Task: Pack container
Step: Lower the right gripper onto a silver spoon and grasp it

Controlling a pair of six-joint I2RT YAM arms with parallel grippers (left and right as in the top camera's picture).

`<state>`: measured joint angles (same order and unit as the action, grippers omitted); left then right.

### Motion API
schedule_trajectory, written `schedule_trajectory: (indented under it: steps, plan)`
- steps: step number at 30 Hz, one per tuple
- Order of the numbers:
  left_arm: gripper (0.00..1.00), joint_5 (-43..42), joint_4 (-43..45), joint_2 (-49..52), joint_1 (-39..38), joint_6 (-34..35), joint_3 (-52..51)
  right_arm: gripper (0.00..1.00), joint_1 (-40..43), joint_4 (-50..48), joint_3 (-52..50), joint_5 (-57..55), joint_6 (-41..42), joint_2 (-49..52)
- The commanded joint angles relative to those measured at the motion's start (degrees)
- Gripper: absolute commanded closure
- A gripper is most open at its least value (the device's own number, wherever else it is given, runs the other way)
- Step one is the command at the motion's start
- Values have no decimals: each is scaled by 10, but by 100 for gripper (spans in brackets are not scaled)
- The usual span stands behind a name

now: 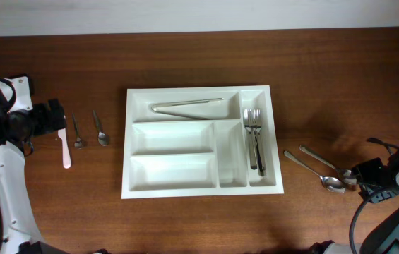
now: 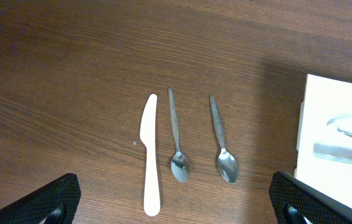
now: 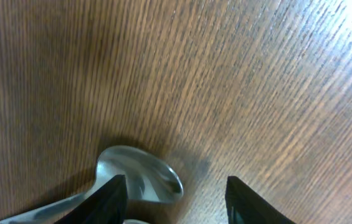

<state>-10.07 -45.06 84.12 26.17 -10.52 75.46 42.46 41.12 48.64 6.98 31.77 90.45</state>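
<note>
The container (image 1: 171, 173), a large white tray, lies in the middle of the table. Metal tongs (image 1: 185, 106) lie in its top compartment and forks (image 1: 254, 137) in its right narrow one. My left gripper (image 1: 54, 118) is open and empty, above a white plastic knife (image 2: 151, 155) and two small spoons (image 2: 176, 137) (image 2: 222, 143). The tray's edge (image 2: 331, 106) shows at the right of that view. My right gripper (image 3: 176, 202) is open, low over the table, with the bowl of a large spoon (image 3: 141, 171) between its fingers. Two large spoons (image 1: 312, 171) (image 1: 326, 164) lie there.
The knife (image 1: 65, 148) and small spoons (image 1: 76, 132) (image 1: 100, 129) lie left of the tray on the brown wooden table. A pale wall edge runs along the table's back.
</note>
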Motion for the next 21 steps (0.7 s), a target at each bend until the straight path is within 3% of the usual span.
schedule_trajectory:
  steps: [1, 6, 21]
  plan:
    - [1, 0, 0, -4, 2, -7, 10, 51, 3, -11, -5, 3, 0, 16]
    - [1, 0, 0, -4, 2, -7, 10, 51, 3, -31, -10, 23, 0, 27]
    - [1, 0, 0, -4, 2, -7, 10, 72, 3, -50, -24, 34, 0, 27]
